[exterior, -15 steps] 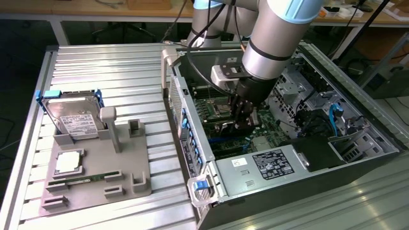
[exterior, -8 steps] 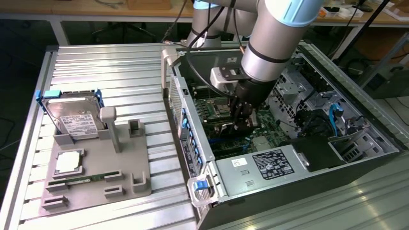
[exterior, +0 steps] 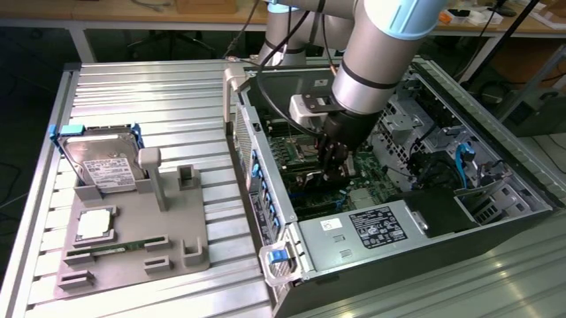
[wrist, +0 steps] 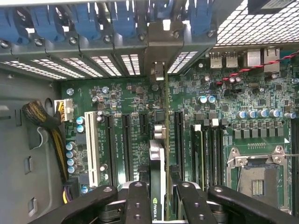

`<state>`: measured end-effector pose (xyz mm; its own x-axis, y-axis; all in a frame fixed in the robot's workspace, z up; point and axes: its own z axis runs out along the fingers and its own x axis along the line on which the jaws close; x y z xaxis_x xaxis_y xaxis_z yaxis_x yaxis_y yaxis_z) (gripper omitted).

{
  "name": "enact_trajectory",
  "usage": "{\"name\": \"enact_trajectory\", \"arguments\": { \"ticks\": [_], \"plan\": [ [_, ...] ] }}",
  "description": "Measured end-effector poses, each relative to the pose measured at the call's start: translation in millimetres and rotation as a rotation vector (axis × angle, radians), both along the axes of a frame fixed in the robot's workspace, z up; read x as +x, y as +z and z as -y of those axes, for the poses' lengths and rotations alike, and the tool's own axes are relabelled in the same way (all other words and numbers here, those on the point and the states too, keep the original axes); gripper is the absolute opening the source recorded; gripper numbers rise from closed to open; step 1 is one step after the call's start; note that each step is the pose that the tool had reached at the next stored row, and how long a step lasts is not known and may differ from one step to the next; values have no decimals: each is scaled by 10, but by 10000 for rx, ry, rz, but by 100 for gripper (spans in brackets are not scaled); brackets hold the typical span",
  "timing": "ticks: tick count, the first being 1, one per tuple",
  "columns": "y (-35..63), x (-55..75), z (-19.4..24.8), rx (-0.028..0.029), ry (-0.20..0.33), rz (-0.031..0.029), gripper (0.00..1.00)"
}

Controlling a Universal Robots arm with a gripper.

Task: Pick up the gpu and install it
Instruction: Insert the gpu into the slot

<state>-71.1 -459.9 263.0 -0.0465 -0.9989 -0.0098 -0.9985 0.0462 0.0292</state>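
Wrist view, claw (wrist: 160, 189) gripping gpu (wrist: 158, 156) (edge-on), faces hardly visible

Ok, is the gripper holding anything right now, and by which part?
The gripper holds the gpu by its long edge farthest from the motherboard, clamped across the card's two faces.

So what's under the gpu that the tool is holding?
The green motherboard, with long black slots on either side. The tool grips the gpu edge-on over the board, so whatever lies straight beneath it is covered.
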Motion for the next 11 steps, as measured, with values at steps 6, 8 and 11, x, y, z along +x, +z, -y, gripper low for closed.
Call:
{"name": "enact_trajectory", "arguments": {
  "ticks": [6, 8, 11],
  "plan": [
    [0, -5, -20, 81, 1, -10, 27],
    [0, -5, -21, 158, 0, -16, 27],
    [-6, -6, -23, 221, 0, -16, 27]
  ]
}}
